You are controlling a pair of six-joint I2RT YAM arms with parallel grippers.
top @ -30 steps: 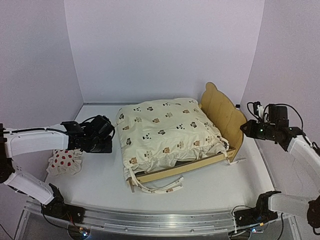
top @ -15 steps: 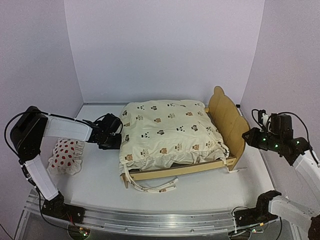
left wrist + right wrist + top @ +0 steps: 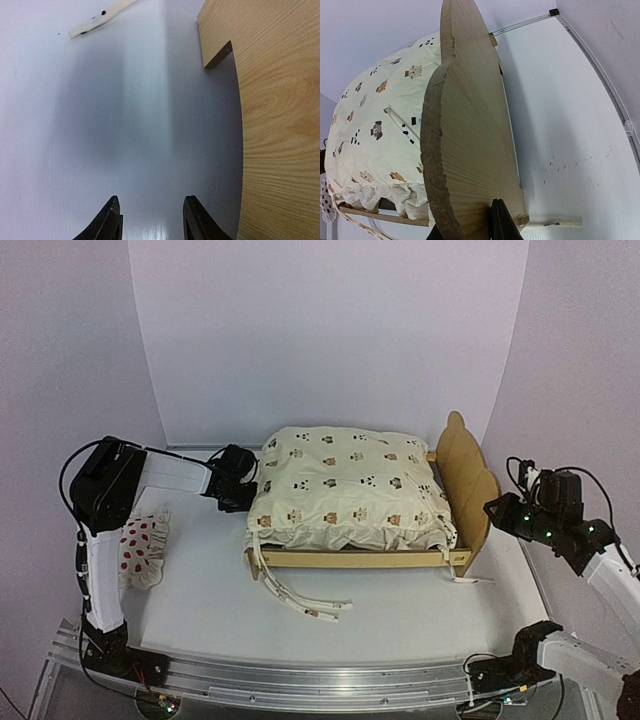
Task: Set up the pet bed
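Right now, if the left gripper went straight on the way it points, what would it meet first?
Probably the bare table: the left gripper aims past the pet bed, and the cream strap lies off-line. Depth is unclear.

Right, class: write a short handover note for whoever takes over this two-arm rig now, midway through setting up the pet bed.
Left claw: open, empty, beside the foot end of the light plywood pet bed with bear-ear headboard.
Right claw: seems closed on the headboard's edge.
Done: cream bear-print cushion lies on the bed.
To do, probably: place the white red-spotted pillow, now on the white table, far left; the cushion's ties trail loose in front.
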